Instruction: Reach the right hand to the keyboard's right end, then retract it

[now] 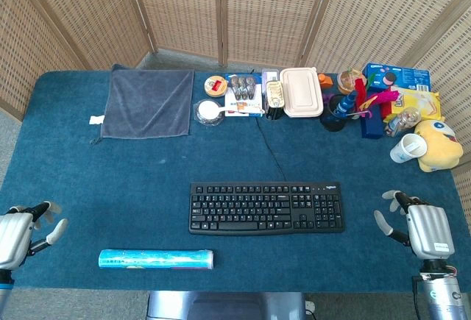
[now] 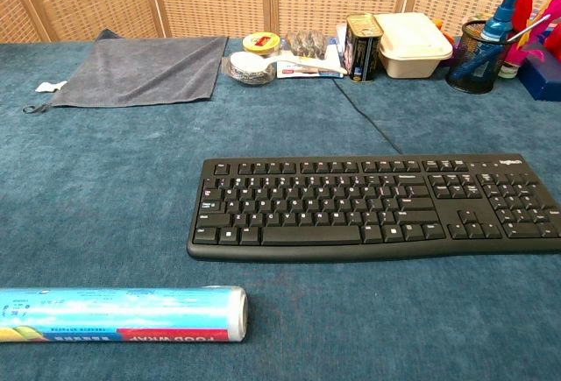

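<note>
— How is the right hand point(image 1: 425, 230) placed?

— It is seen only in the head view, silver-backed, low over the blue cloth-covered table point(image 1: 147, 173) near the front edge. The fingers are spread apart and nothing is held in them.

— And where is the black full-size keyboard point(image 1: 266, 207) found from that hand?

— It is laid flat to the hand's left, roughly level with it, with a strip of bare blue cloth left between the fingertips and the keyboard's right end, the number-pad end. No contact is made. A black cable point(image 1: 266, 146) is run from the keyboard's back edge away toward the far clutter.

— What is seen beyond the hand?

— Farther out and slightly to its right, a white paper cup point(image 1: 407, 148) is lying beside a yellow plush toy point(image 1: 438, 142). A black mesh pen holder point(image 2: 473, 57) is set ahead and to the left of those, next to a beige lidded plastic box point(image 1: 301, 92).

— And the left hand point(image 1: 22, 226)?

— It is kept well apart, past the keyboard's other end, at the opposite front corner. Its fingers are likewise parted, and nothing is gripped. A light blue roll of food wrap point(image 1: 156, 259) is laid between it and the keyboard, close to the front edge, and a grey folded towel point(image 1: 149, 101) is spread farther back.
</note>
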Controlling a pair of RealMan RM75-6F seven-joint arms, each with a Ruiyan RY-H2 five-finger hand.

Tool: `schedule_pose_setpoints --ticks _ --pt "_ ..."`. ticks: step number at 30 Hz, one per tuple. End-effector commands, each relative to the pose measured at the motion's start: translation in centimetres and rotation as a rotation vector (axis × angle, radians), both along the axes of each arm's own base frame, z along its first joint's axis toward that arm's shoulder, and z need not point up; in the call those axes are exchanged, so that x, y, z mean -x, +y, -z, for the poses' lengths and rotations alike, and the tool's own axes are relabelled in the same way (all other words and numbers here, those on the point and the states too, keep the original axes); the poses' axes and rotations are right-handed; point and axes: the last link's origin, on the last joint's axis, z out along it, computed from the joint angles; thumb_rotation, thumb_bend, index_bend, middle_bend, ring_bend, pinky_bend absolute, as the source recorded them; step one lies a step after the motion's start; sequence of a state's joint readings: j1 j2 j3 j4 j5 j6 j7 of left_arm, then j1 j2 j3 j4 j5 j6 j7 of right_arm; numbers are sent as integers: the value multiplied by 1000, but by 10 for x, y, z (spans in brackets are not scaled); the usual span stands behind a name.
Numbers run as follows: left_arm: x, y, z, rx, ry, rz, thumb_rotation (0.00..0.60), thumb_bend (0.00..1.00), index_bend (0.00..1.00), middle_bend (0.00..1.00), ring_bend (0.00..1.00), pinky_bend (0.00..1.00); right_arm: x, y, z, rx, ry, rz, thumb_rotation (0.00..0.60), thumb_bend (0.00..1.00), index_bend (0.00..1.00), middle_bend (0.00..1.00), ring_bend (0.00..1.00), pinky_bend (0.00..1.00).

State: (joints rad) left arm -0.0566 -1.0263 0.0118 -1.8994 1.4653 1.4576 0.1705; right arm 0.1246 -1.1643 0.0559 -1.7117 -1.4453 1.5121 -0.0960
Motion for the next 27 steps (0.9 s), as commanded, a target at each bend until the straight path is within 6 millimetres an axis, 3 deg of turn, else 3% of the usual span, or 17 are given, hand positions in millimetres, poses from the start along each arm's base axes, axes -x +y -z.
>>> schedule_pose_setpoints --ticks 1,10,16,18,22,27 --pt "0 1 2 7 0 -1 0 219 412 535 586 381 1 -1 1 -2 0 3 0 381 362 522 546 577" --pt "-1 1 2 12 5 7 0 219 412 535 586 380 3 -3 6 -31 2 11 0 380 362 521 547 582" --pt "-1 2 -2 -3 3 10 0 220 413 535 586 380 -13 -13 1 -36 -22 -51 0 380 362 522 560 603" --pt "-1 4 -1 0 1 14 0 220 412 535 587 381 -21 -18 0 -54 -16 -75 0 381 361 559 627 630" --pt "-5 9 2 12 4 35 0 219 413 535 586 381 -33 -34 -1 -106 -25 -92 0 390 358 813 894 749" --pt "-9 14 3 12 0 51 0 219 412 535 586 380 -40 -51 6 -281 -93 -18 0 510 391 919 987 811"
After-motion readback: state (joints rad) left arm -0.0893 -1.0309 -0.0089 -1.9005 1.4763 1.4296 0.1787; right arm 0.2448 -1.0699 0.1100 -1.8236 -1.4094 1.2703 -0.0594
